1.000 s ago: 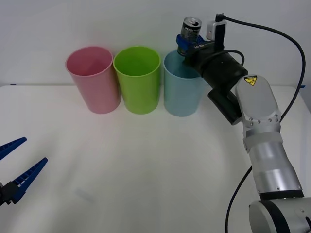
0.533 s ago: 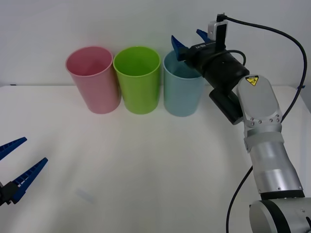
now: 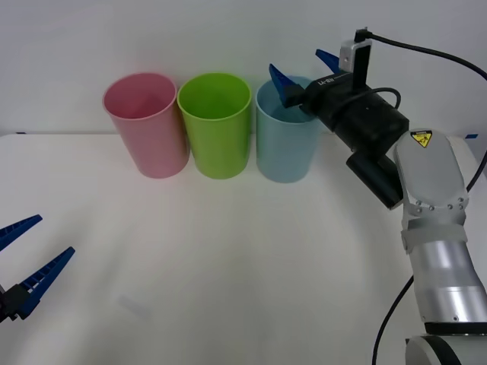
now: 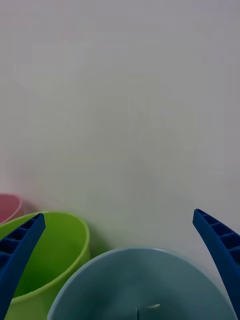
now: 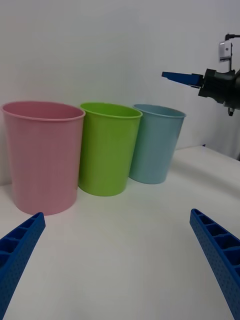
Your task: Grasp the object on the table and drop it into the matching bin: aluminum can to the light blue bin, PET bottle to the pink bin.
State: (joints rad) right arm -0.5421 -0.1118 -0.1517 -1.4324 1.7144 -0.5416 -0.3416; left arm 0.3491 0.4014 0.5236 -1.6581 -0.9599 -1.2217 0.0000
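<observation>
My right claw (image 3: 304,70) released, fingers spread, upper right of frame over light blue bin (image 3: 285,144): drop position. Can not visible, presumably inside bin. My left claw (image 3: 27,262) open, parked lower left over counter (image 3: 228,266).

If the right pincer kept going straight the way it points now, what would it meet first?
Probably the wall. The right pincer, open, hangs over the light blue bin and points toward the plain white wall behind the bins. The rims of the blue bin and green bin lie below its line, though depth is hard to judge.
</observation>
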